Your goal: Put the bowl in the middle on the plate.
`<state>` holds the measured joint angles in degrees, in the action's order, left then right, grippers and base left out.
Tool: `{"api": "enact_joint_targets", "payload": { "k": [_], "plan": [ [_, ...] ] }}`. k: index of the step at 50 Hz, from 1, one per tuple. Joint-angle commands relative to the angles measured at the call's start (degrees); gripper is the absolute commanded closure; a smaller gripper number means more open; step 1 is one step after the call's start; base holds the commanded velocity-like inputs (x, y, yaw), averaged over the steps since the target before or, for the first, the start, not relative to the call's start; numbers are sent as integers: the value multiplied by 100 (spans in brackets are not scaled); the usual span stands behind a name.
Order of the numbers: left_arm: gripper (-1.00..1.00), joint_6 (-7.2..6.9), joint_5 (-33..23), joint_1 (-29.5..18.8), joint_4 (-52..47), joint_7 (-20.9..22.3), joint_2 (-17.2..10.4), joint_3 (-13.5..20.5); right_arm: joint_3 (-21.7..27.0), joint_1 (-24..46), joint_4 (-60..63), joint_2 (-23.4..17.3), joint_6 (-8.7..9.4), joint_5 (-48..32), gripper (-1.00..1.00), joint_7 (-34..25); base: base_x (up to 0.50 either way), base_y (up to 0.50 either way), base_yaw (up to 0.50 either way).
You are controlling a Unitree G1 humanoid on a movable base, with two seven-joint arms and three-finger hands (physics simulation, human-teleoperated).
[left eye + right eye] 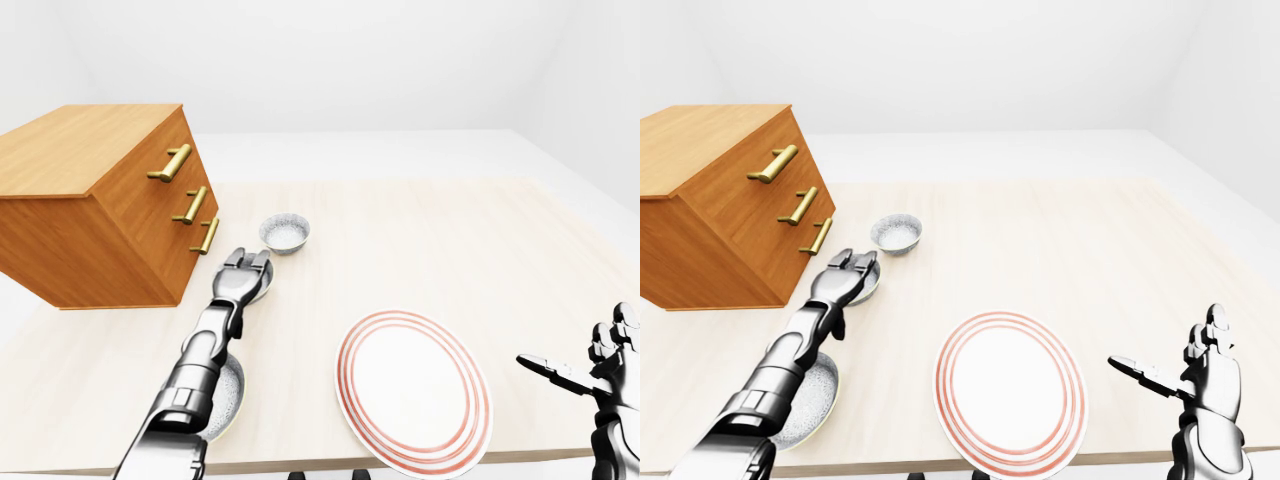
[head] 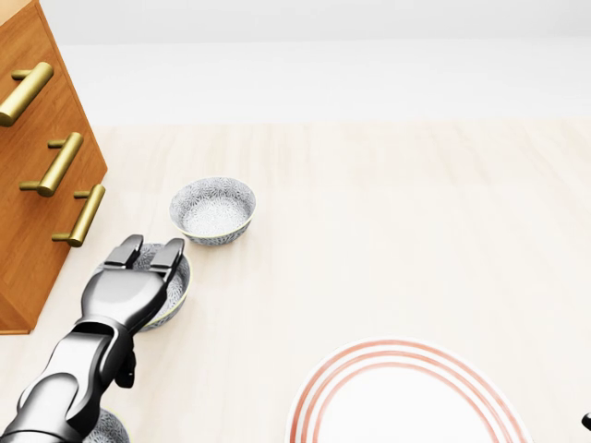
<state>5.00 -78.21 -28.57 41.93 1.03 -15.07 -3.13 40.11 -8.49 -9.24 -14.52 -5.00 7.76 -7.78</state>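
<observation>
Three patterned grey bowls lie in a column on the left of the table. The top bowl (image 2: pixel 212 210) stands free. My left hand (image 2: pixel 148 251) covers much of the middle bowl (image 2: pixel 175 293); its fingers stretch out flat over the bowl's rim, open, and whether they touch it is unclear. The bottom bowl (image 1: pixel 228 397) is partly hidden behind my left forearm. To the right of the bowls lies the white plate (image 1: pixel 413 390) with red rings, with nothing on it. My right hand (image 1: pixel 570 350) hovers open at the lower right, past the plate.
A wooden drawer cabinet (image 1: pixel 90 210) with brass handles stands on the pale wooden table (image 1: pixel 420 230) at the left, close beside the bowls. The table's near edge runs just under the plate and the bottom bowl.
</observation>
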Motion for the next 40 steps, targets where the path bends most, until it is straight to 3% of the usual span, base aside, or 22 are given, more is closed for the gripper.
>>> {"api": "enact_joint_targets", "payload": {
  "k": [1, 24, 40],
  "plan": [
    [-100, 0, -66, -61, 212, -110, 59, -88, 3, 22, -50, -6, 0, -13, -100, -3, 0, 0, 0],
    [-100, 0, -157, -147, 438, -175, 54, -118, -17, 3, -34, 8, 0, -45, -100, 15, 0, 0, 0],
    [-100, 0, -72, -299, 1058, -468, 58, -204, 17, -27, 54, 34, 0, -55, -100, -7, 0, 0, 0]
  ]
}}
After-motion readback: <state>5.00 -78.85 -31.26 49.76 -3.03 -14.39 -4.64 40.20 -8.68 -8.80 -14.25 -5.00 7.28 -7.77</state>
